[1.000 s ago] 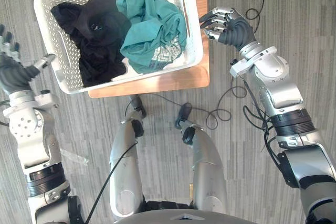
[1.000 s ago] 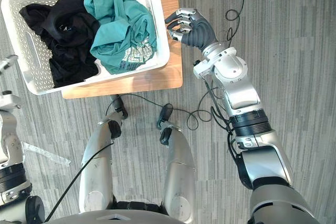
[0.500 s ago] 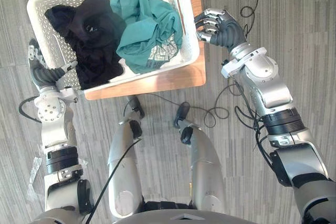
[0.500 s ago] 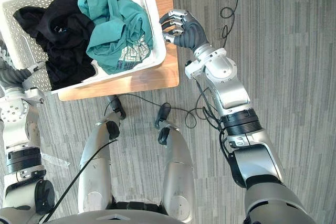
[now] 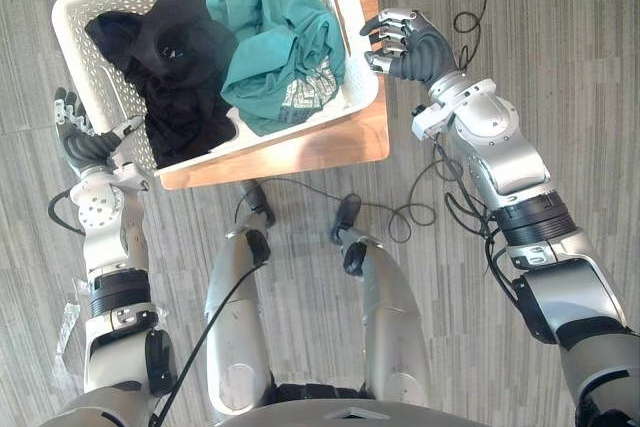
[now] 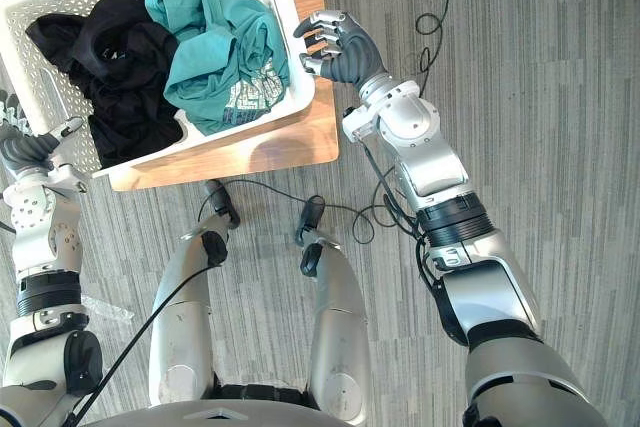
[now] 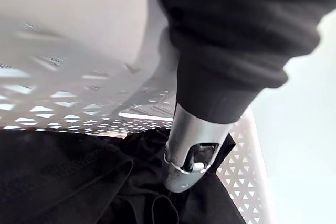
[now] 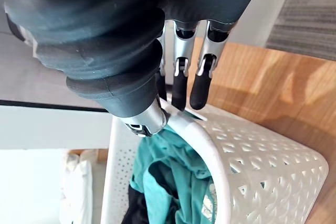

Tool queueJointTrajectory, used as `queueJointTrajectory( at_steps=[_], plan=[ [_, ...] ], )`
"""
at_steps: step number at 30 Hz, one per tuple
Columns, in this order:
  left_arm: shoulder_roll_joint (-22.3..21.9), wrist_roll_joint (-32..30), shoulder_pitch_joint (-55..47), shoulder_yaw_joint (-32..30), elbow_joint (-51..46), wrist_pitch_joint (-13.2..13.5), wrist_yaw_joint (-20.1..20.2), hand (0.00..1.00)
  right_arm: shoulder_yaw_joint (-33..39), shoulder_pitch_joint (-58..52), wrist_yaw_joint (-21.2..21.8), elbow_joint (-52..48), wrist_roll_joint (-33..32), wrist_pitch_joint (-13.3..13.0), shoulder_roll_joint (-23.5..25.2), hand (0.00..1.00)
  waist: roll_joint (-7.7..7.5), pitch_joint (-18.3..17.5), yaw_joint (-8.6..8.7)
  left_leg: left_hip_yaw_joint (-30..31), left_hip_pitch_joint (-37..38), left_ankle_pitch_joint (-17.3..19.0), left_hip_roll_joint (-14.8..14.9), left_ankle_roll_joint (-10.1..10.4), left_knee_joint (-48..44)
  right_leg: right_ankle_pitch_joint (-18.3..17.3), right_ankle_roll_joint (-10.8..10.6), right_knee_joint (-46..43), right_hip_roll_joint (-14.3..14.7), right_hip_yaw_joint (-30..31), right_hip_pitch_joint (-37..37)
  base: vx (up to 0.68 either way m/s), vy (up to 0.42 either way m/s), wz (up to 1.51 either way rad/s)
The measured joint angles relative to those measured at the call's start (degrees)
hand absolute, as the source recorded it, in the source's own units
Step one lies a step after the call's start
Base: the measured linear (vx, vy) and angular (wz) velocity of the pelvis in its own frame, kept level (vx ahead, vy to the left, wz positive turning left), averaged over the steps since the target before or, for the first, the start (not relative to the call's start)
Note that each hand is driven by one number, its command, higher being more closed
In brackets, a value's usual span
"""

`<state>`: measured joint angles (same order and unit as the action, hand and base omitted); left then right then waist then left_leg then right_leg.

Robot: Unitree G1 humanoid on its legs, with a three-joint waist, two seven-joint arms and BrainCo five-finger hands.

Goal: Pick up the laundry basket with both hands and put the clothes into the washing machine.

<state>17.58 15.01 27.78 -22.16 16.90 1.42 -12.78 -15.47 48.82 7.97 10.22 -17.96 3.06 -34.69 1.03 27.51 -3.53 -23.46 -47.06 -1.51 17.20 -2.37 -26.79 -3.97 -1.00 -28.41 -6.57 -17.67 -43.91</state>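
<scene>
A white lattice laundry basket [image 5: 358, 57] stands on a low wooden table [image 5: 300, 147]. Black clothes [image 5: 170, 67] lie in its left half and a teal garment [image 5: 280, 47] in its right half. My left hand [image 5: 80, 142] is open beside the basket's near left corner, fingers upright, thumb [image 7: 191, 150] pointing over the wall towards the black clothes [image 7: 63, 177]. My right hand [image 5: 405, 47] is at the basket's right wall, open with half-bent fingers [image 8: 178, 77] just outside the rim [image 8: 210, 150] and the thumb resting at the rim.
The table's wooden top [image 8: 262, 87] shows to the right of the basket and along its near edge. Grey striped carpet surrounds the table. A clear plastic scrap [image 5: 70, 317] lies on the floor at the lower left.
My left hand has come down at the basket's near left corner. My right hand has stayed at the right rim. The camera has shifted slightly.
</scene>
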Motion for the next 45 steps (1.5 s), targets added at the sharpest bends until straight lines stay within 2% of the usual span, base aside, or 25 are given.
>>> queueJointTrajectory(
  at_steps=[4,9,13,17,20,23,25,27,30,32,33,35,37,42,45],
  plan=[
    [4.6,0.8,0.4,4.5,1.2,-0.4,3.1,1.00,-0.1,1.1,0.0,2.1,-0.6,0.0,-0.5,1.00,0.00,0.0,-0.20,0.0,0.0,-0.1,0.0,0.0,0.1,0.1,0.0,0.2,0.0,-0.1,0.1,0.00,0.000,0.00],
    [9.4,0.5,3.2,6.8,2.8,-3.9,3.5,1.00,0.3,1.3,0.1,2.4,-2.3,0.0,-0.5,1.00,-0.05,0.0,0.15,0.0,-0.2,0.1,0.0,-0.1,0.0,0.4,-0.1,0.7,0.0,-0.1,0.1,0.01,-0.003,0.00],
    [13.2,-0.2,4.9,10.5,2.8,-7.2,7.9,1.00,3.0,1.0,0.1,4.0,-3.2,-0.1,1.0,1.00,-0.05,0.0,0.18,0.1,-0.9,0.4,0.5,-0.3,-1.1,0.7,0.3,0.7,0.3,-0.1,0.0,0.04,-0.016,-0.02],
    [14.0,-0.8,7.6,13.5,2.8,-9.4,9.6,1.00,6.9,-1.2,-0.7,4.0,-4.5,-0.4,2.9,1.00,-0.10,0.0,0.32,0.1,-1.0,1.4,0.9,-0.4,-2.7,0.5,0.2,-0.4,0.4,0.3,-0.1,0.02,-0.010,-0.05],
    [14.0,-0.8,8.4,13.9,2.8,-9.9,10.6,1.00,9.2,-3.9,-1.1,3.2,-5.0,-0.5,4.4,1.00,-0.19,0.0,0.79,0.1,-1.0,2.2,1.4,-0.4,-4.1,0.0,0.1,-1.4,0.4,0.7,-0.1,0.03,-0.014,-0.07],
    [12.3,-1.5,8.9,13.8,1.6,-10.2,10.6,1.00,12.3,-8.2,-2.8,-0.3,-5.1,-0.7,6.4,1.00,-0.25,0.1,1.33,0.1,-1.0,2.3,1.3,-0.5,-4.5,-0.1,0.1,-2.4,0.2,0.8,-0.2,0.02,-0.011,0.02],
    [8.8,-4.3,8.7,12.4,-1.5,-10.7,10.0,1.00,14.7,-11.2,-4.0,-3.4,-4.8,-0.7,7.6,1.00,-0.27,0.1,1.44,0.1,-0.9,2.5,1.3,-0.7,-4.9,-0.2,0.1,-3.1,0.0,0.8,-0.1,0.04,-0.012,0.04],
    [2.9,-10.8,6.1,10.6,-10.1,-11.2,7.0,1.00,18.5,-15.3,-5.1,-9.0,-4.3,-0.9,7.8,1.00,-0.31,0.1,1.78,0.2,-0.6,2.6,1.1,-0.9,-5.5,-0.5,0.1,-4.0,-0.4,1.0,0.0,0.02,-0.006,0.05],
    [-2.0,-13.0,1.8,10.5,-18.7,-11.1,5.0,1.00,21.6,-20.0,-5.8,-14.4,-4.3,-2.6,9.0,1.00,-0.48,0.1,2.17,0.2,1.3,3.5,0.7,-0.7,-6.6,-1.8,0.0,-5.8,-1.2,1.4,1.2,-0.01,-0.030,0.04],
    [-5.5,-14.3,-2.9,11.1,-25.7,-10.0,3.7,1.00,23.7,-25.5,-5.9,-19.0,-4.3,-4.7,10.2,1.00,-0.78,-0.1,2.42,0.5,4.0,4.8,0.7,0.3,-7.2,-3.5,-0.1,-6.3,-1.2,1.8,3.9,-0.03,-0.052,-0.01],
    [-6.0,-14.7,-3.9,11.3,-27.3,-9.7,3.5,1.00,24.1,-27.1,-5.8,-20.0,-4.2,-5.1,10.4,1.00,-1.07,-0.3,2.53,0.6,4.5,4.8,0.7,0.3,-7.2,-3.6,-0.2,-6.3,-1.2,1.8,4.3,-0.03,-0.062,0.00],
    [-7.5,-16.1,-6.5,12.5,-32.4,-7.9,3.0,1.00,25.9,-32.8,-5.8,-23.3,-4.2,-5.8,13.0,1.00,-2.86,-1.6,2.94,0.6,5.7,5.0,0.6,0.6,-7.2,-3.7,-0.1,-6.1,-1.2,2.0,5.5,0.00,-0.049,-0.01],
    [-8.0,-17.4,-7.0,14.5,-34.1,-7.3,3.1,1.00,27.7,-36.0,-5.8,-24.2,-4.2,-6.2,14.6,1.00,-3.51,-2.1,3.24,1.0,6.6,5.5,0.6,0.7,-7.5,-3.6,-0.2,-5.7,-1.2,1.7,6.9,0.02,-0.018,0.04],
    [-9.6,-18.0,-7.9,20.5,-35.4,-7.0,3.1,1.00,32.2,-43.6,-6.1,-26.0,-4.2,-6.8,19.2,1.00,-3.73,-2.6,3.50,0.5,11.1,9.4,1.5,0.9,-11.2,-3.8,-1.3,-4.9,-0.7,3.0,11.9,0.01,0.045,-0.13],
    [-9.5,-16.1,-9.9,24.2,-36.5,-5.9,3.2,1.00,34.3,-50.0,-6.6,-28.8,-4.2,-7.1,23.1,1.00,-3.65,-4.1,4.08,-1.8,14.8,13.3,3.3,0.8,-14.7,-3.2,-2.4,-4.0,0.8,6.3,14.8,0.04,0.118,-0.58]
  ],
)
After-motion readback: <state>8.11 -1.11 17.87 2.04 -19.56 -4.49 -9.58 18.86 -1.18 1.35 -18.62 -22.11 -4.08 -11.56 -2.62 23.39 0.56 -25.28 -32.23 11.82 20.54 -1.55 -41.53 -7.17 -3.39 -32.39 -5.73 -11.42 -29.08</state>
